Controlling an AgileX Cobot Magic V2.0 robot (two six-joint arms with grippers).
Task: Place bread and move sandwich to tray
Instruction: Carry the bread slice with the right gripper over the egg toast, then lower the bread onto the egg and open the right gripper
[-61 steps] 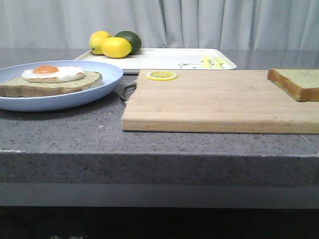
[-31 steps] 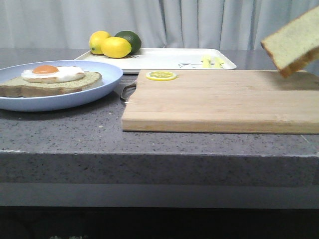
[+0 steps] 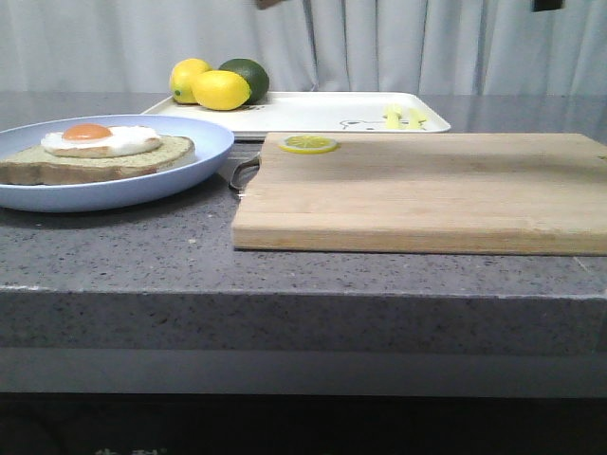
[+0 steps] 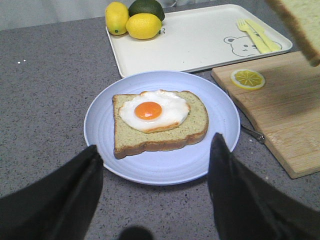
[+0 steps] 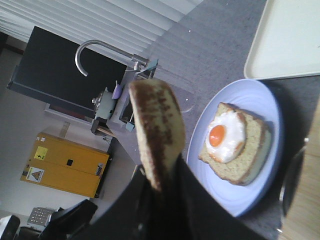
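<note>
Grey speckled counter, curtain behind

Right end effector: dark fingers clamped on the bread, slice held edge-up off the counter, brown crust facing the wrist camera. From the left wrist view a corner of the same slice shows in the air above the cutting board's far side. In the front view the slice is all but out of sight, only a small brown scrap at the top edge

Left end effector: two dark fingers spread wide apart, nothing between them, hanging over the near rim of the pale blue plate

Plate sits on the counter, left of the cutting board, just beside it. On it one flat slice of bread with a fried egg on top, yolk up. No second slice over the egg yet

White tray lies behind plate and board, toward the curtain. Two lemons and a lime at its left far corner; bear print and yellow fork and knife at its right end

Lemon slice on the board's far left corner. Metal handle pokes out between plate and board
</note>
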